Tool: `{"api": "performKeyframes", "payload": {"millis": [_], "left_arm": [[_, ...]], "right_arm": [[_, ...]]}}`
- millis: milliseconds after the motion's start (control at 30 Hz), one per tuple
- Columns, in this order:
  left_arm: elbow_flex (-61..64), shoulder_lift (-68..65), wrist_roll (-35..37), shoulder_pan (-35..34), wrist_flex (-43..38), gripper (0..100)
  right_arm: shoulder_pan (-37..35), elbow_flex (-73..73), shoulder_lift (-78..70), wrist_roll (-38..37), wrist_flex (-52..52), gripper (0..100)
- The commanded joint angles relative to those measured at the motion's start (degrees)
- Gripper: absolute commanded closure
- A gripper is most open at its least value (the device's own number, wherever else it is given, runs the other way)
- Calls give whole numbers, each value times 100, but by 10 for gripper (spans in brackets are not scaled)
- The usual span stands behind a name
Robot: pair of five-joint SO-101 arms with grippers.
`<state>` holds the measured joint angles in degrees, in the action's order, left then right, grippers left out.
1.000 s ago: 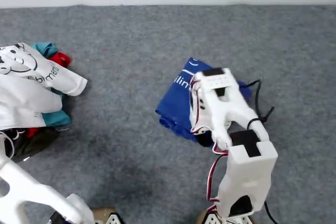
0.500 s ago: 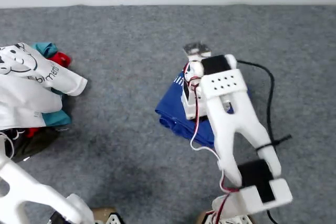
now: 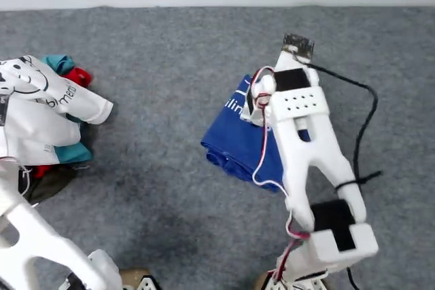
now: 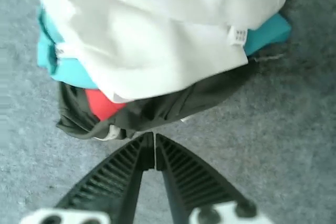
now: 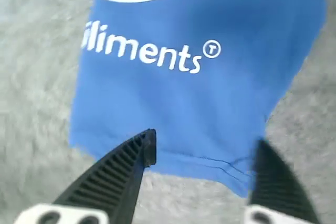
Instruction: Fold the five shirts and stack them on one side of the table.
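Item 1: my right gripper (image 5: pixel 205 148), jaws wide apart, empty, over folded blue cotton shirt with white lettering (image 5: pixel 199 87), mid-desk.
Item 2: my left gripper (image 4: pixel 155 142), jaws pressed together, empty, beside heap of white, teal, red, dark shirts (image 3: pixel 41 113) at left edge of grey felt desk (image 3: pixel 156 45).
I judge: blue shirt done, heap unfolded. Next: pinch hem, slide shirt aside.

Folded blue shirt (image 3: pixel 234 142) with white print, flat mid-table; loose pile (image 3: pixel 70 155) at left edge, white shirt (image 3: pixel 34 123) on top.
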<state>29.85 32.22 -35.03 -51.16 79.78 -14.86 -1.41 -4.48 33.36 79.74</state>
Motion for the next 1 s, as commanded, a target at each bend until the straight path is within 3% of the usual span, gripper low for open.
{"api": "performKeyframes", "payload": {"millis": [0, 333, 700, 767, 967], "left_arm": [[-295, 176, -35, 44, -62, 985], [-286, 176, -35, 44, -141, 985], [-277, 176, -35, 44, -141, 985], [-277, 176, -35, 44, -141, 985], [-277, 176, -123, 44, -141, 985]], "right_arm": [[84, 255, -374, 536, -295, 601], [637, 264, -1165, 615, -963, 601], [664, 290, -2501, 396, -2264, 612], [664, 299, -2651, 387, -2185, 669], [752, 448, -2695, 378, -1780, 998]]}}
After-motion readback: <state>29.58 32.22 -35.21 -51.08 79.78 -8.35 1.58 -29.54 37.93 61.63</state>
